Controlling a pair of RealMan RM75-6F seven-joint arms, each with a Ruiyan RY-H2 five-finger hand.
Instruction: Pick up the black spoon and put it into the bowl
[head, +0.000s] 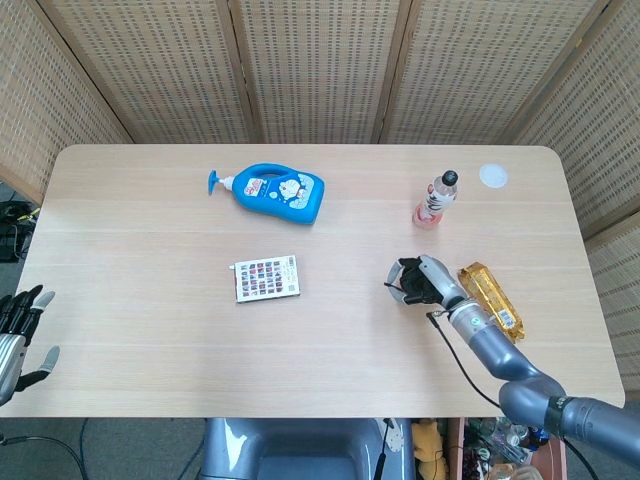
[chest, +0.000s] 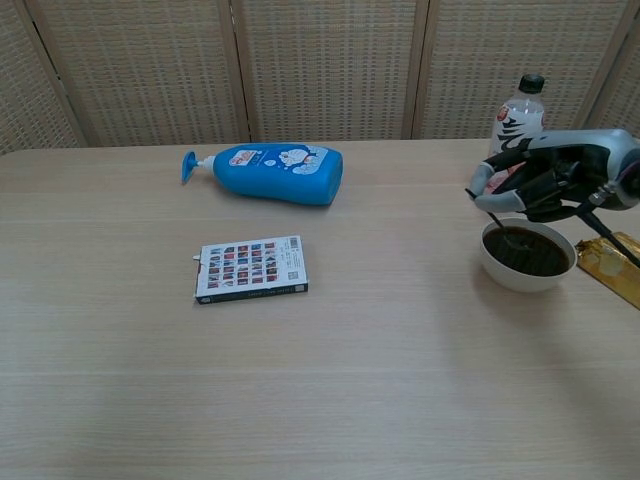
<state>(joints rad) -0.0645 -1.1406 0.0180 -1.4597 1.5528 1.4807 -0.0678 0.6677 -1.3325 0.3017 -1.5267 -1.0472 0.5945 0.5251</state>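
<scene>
- Spanning both views, the light wooden table (head: 150, 300) stands in front of woven wicker screen panels (head: 320, 70).
- Lying on its side toward the far left-centre of the table is a blue pump bottle (head: 271, 191), its pump head pointing left.
- Standing upright at the far right is a clear drink bottle (head: 437, 199) with a black cap; a small white disc (head: 492, 176) lies well apart, near the far right corner.
- Resting flat near the table's middle is a patterned card pack (head: 267, 278).
- Just right of the bowl lies a yellow snack packet (head: 491, 301).
- Bowl (chest: 527, 255): white outside, dark inside, upright on the right side of the table.
- Right hand (chest: 535, 182): poised over the bowl's far rim, fingers curled around the black spoon (chest: 507, 231), which hangs down with its lower end inside the bowl.
- Left hand (head: 20, 333): at the near left edge, off the table, fingers spread and holding nothing.
</scene>
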